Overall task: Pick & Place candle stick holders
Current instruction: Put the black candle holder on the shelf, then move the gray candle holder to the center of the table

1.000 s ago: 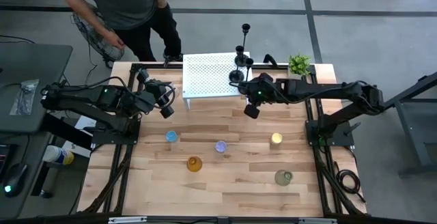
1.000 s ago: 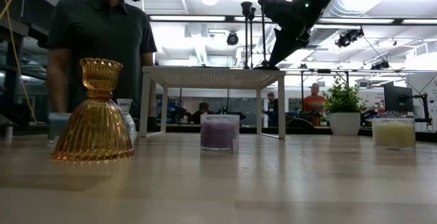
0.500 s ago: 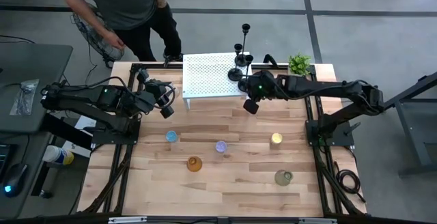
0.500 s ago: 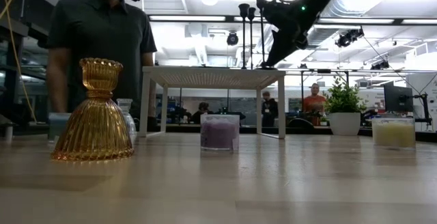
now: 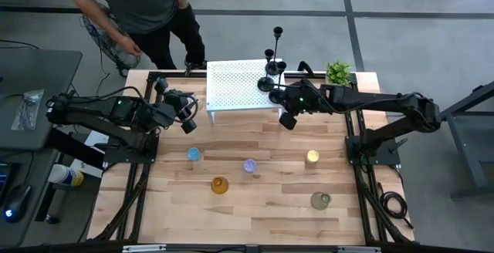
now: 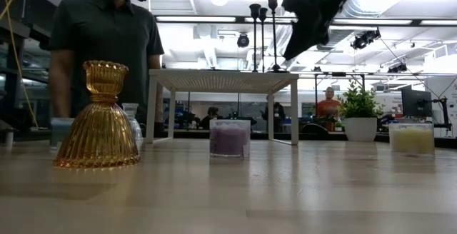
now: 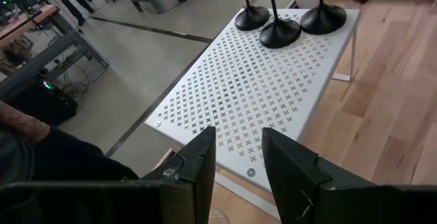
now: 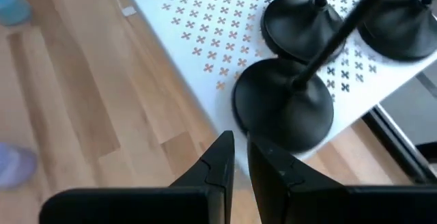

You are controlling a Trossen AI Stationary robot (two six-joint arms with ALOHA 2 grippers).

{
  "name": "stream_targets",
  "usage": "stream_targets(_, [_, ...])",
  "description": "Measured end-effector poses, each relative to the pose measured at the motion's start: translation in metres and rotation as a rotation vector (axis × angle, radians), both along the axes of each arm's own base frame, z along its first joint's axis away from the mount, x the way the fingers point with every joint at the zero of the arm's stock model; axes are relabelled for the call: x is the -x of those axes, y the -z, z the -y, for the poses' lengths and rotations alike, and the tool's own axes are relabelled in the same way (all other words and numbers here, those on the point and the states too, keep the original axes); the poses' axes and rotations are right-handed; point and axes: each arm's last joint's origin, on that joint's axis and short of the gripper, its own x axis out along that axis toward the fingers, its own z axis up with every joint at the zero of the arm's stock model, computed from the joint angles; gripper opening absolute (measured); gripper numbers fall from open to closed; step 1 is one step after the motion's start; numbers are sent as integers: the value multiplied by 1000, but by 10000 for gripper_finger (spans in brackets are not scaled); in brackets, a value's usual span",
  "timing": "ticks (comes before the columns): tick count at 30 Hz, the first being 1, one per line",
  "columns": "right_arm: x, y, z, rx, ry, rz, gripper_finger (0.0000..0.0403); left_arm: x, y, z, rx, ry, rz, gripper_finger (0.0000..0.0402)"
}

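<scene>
From above: wooden counter (image 5: 255, 210) with a white perforated stand (image 5: 235, 87) at the far middle. Three black candlesticks (image 5: 272, 72) grouped upright along the stand's right end. Right gripper (image 5: 287, 119) just off that end, above the counter, fingers clenched on nothing. Left gripper (image 5: 187, 122) waiting left of the stand, fingers partly parted, empty. Small glass holders spread on the near counter, well apart: blue holder (image 5: 193, 154), purple holder (image 5: 249, 165), amber holder (image 5: 219, 184), yellow holder (image 5: 312, 157), pale green holder (image 5: 320, 200). Green potted plant (image 5: 337, 72) at the far right corner. A person (image 5: 135, 10) beyond the far left edge.

From counter height: amber holder (image 6: 98, 116) large at left, purple holder (image 6: 229, 138) in the middle, yellow holder (image 6: 411, 138) at right. Stand (image 6: 223, 80) behind, candlesticks (image 6: 263, 38) rising from its right end. Right gripper (image 6: 296, 45) hanging just right of the stems, apart from them. Plant (image 6: 359, 109) farther right.

Left wrist: two dark fingers (image 7: 196, 166) slightly apart over the stand's (image 7: 259, 87) near edge; three round candlestick bases (image 7: 278, 29) at its far end.

Right wrist: fingers (image 8: 217, 159) pressed almost together, empty, just beside the nearest base (image 8: 283, 108), which sits at the stand's (image 8: 205, 26) very edge.
</scene>
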Motion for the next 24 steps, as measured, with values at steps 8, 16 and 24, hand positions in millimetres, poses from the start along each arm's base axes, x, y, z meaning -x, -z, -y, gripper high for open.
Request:
stream_targets(8, [25, -15, -31, -115, 29, 6, 34, 0, 0, 0, 6, -3, 6, 117])
stream_targets(16, [44, -15, -71, -238, 27, -60, 34, 0, 0, 0, 14, -6, 13, 117])
stream_targets(24, [63, -7, -111, -356, -1, -220, 34, 0, 0, 1, 30, 14, 10, 117])
